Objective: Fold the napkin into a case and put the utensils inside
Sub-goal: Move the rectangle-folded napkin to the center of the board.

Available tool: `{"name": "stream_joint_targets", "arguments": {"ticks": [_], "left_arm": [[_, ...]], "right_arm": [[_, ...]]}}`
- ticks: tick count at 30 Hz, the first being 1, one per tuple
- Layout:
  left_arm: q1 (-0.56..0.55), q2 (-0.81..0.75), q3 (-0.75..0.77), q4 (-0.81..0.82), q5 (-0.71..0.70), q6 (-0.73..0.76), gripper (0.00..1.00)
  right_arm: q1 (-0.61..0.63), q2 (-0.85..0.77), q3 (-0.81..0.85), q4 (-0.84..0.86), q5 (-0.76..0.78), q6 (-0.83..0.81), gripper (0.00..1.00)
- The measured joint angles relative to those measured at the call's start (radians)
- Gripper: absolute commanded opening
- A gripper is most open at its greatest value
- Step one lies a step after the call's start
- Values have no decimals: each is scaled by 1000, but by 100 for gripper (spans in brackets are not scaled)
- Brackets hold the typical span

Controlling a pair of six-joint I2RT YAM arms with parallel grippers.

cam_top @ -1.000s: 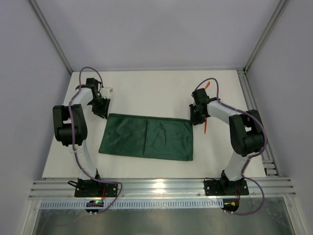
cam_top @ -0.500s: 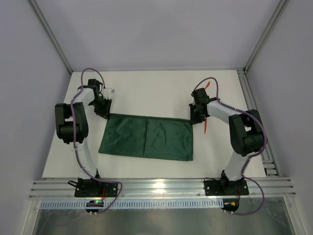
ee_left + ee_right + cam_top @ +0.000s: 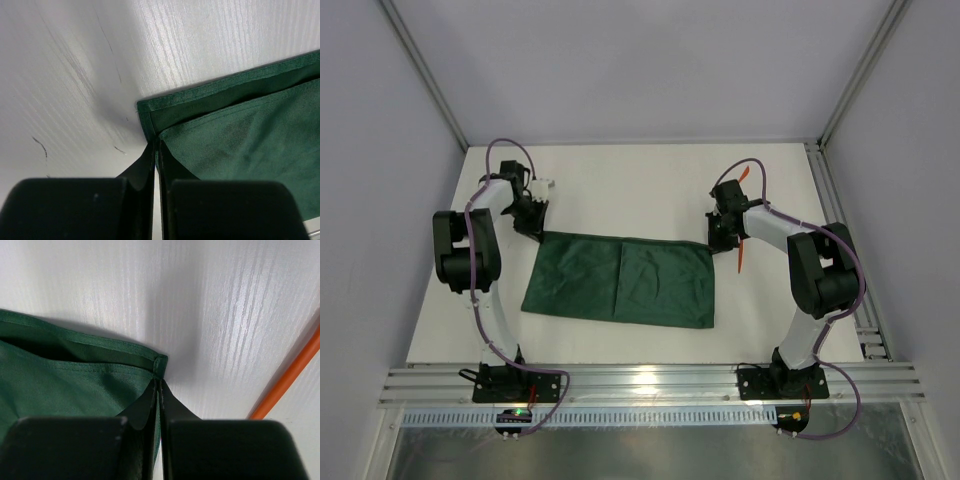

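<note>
The dark green napkin (image 3: pixel 620 280) lies flat on the white table as a wide, doubled rectangle. My left gripper (image 3: pixel 535 233) sits at its far left corner, and in the left wrist view the gripper (image 3: pixel 156 142) is shut on the upper cloth layer (image 3: pixel 240 135) just inside the hemmed corner. At the far right corner, my right gripper (image 3: pixel 715 243) is likewise shut on the napkin's edge (image 3: pixel 60 375), seen close up in the right wrist view (image 3: pixel 159 382). Two orange utensils lie by the right arm: one (image 3: pixel 740 258) just right of the napkin, also in the right wrist view (image 3: pixel 292 375), the other (image 3: pixel 744 173) farther back.
A slotted aluminium rail (image 3: pixel 650 385) runs along the near table edge, carrying both arm bases. Another rail (image 3: pixel 840 230) lines the right side. Slanted frame posts (image 3: pixel 425 75) and white walls enclose the table.
Both grippers have closed on the napkin's far corners. The left arm's elbow shifted slightly back; the napkin has not moved.
</note>
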Motion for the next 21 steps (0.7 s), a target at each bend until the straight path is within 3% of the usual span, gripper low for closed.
{"name": "stream_joint_targets", "arguments": {"ticks": [21], "left_arm": [[-2, -107, -19, 23, 21, -3, 0]], "right_arm": [[0, -30, 24, -25, 7, -23, 4]]}}
